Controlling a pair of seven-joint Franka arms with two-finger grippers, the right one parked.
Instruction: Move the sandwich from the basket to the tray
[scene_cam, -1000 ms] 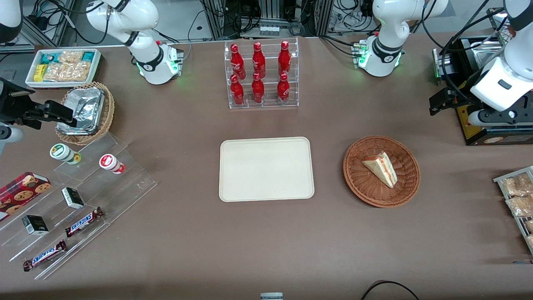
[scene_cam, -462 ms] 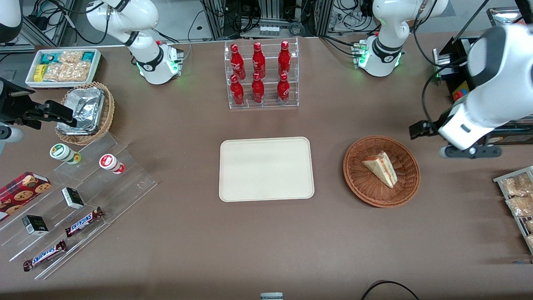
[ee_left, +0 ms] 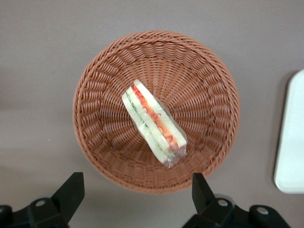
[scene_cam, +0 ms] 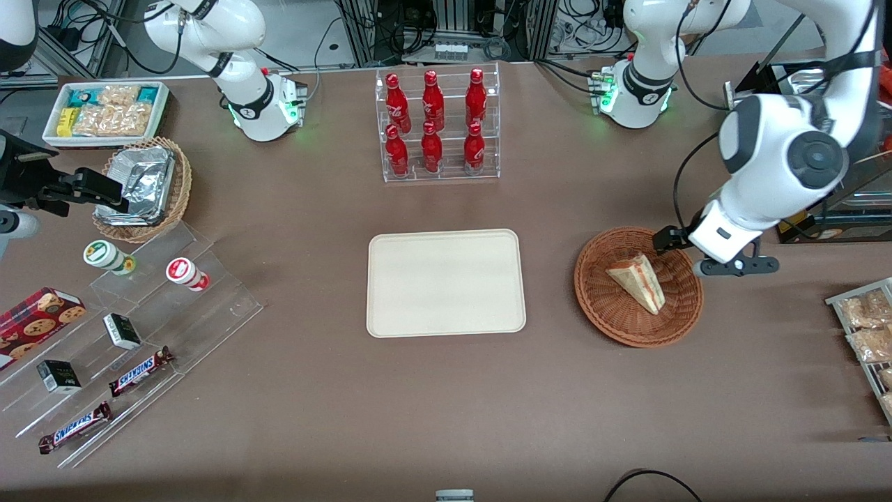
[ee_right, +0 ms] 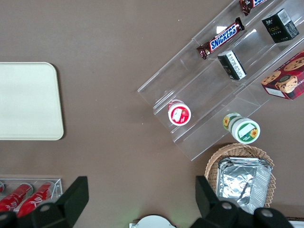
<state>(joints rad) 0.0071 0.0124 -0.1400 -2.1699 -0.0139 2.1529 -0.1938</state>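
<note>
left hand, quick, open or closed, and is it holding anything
Left hand: open and holding nothing, above the basket, toward its rim on the working arm's end. The sandwich lies in the basket, untouched.

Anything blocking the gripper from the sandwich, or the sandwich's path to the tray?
Nothing visible. The open gripper hovers above the basket rim; the sandwich lies wrapped in clear film inside. Bare tabletop separates the basket from the tray, which holds nothing.

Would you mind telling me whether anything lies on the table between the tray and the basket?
Nothing: the front view shows only bare brown table between the tray and the basket. The open gripper hovers above the basket's rim.
</note>
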